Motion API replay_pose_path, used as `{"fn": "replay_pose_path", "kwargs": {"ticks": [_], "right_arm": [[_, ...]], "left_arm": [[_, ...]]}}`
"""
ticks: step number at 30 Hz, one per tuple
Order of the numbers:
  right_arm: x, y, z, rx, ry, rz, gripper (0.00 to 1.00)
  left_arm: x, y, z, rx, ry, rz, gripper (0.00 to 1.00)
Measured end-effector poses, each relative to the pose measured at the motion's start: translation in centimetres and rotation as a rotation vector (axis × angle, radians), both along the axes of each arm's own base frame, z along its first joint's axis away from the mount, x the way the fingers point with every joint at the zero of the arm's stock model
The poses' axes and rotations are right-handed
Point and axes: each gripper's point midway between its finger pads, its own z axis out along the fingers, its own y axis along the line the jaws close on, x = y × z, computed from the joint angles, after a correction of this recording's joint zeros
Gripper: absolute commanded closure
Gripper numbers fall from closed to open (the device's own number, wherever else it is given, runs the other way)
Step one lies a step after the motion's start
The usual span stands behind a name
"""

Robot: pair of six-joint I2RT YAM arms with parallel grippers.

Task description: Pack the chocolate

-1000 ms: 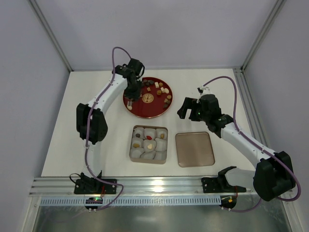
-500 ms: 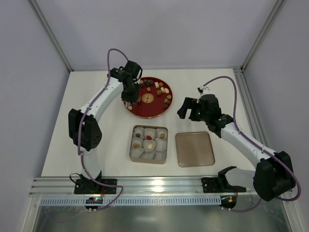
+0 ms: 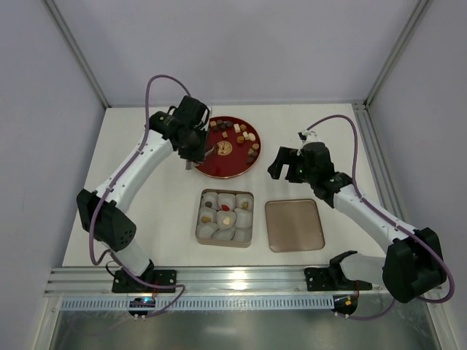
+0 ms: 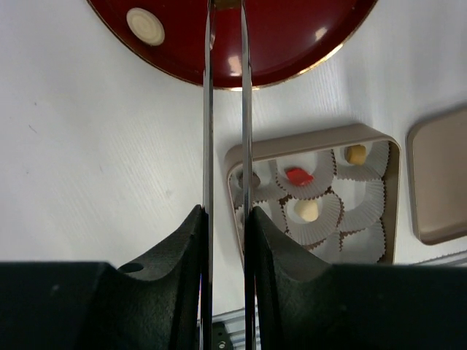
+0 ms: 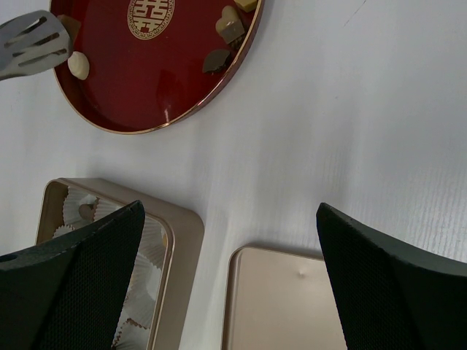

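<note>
Several chocolates (image 3: 241, 133) lie on the red plate (image 3: 228, 166) at the back. My left gripper (image 3: 191, 142) is shut on thin metal tongs (image 4: 208, 109) over the plate's left edge. A small tan piece (image 4: 227, 3) shows between the tong blades at the top edge of the left wrist view. The slotted tong tip (image 5: 33, 45) also shows in the right wrist view, next to a brown piece (image 5: 70, 25). The gold tin (image 3: 248, 194) of white paper cups holds a few chocolates (image 4: 308, 211). My right gripper (image 3: 281, 165) is open and empty, to the right of the plate.
The tin's flat lid (image 3: 294, 224) lies to the right of the tin, below my right gripper (image 5: 230, 292). A cream round chocolate (image 4: 145, 26) sits near the plate's left rim. A metal rail (image 3: 241, 281) runs along the table's near edge.
My left arm has swung its elbow out to the left. Its gripper and the tongs have risen higher over the plate's left edge. The right arm has not moved.
</note>
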Motion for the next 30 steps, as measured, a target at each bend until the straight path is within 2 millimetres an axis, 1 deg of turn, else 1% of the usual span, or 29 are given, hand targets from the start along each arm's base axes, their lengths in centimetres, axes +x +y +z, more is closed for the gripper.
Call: {"fn": "replay_pose_path", "kwargs": {"ticks": [6, 10, 13, 16, 22, 30], "right_arm": [[0.1, 0.1, -0.5, -0.005, 0.013, 0.000, 0.00], [0.2, 0.1, -1.2, -0.011, 0.028, 0.000, 0.00], [0.3, 0.1, -1.3, -0.012, 0.030, -0.001, 0.00], [0.3, 0.1, -1.2, -0.012, 0.030, -0.002, 0.00], [0.3, 0.1, -1.2, -0.011, 0.028, -0.006, 0.00], [0.4, 0.0, -1.2, -0.012, 0.027, -0.010, 0.00]], "left_arm": [[-4.1, -1.0, 0.5, -0.010, 0.007, -0.063, 0.73], [-7.1, -1.9, 1.2, -0.029, -0.004, -0.115, 0.73], [-9.3, -2.5, 1.8, -0.049, -0.012, -0.151, 0.73], [-11.5, -3.0, 1.9, -0.068, -0.009, -0.178, 0.73], [-15.9, -3.7, 0.4, -0.081, 0.036, -0.226, 0.73], [-20.1, -4.5, -1.6, -0.076, 0.085, -0.254, 0.73]]}}
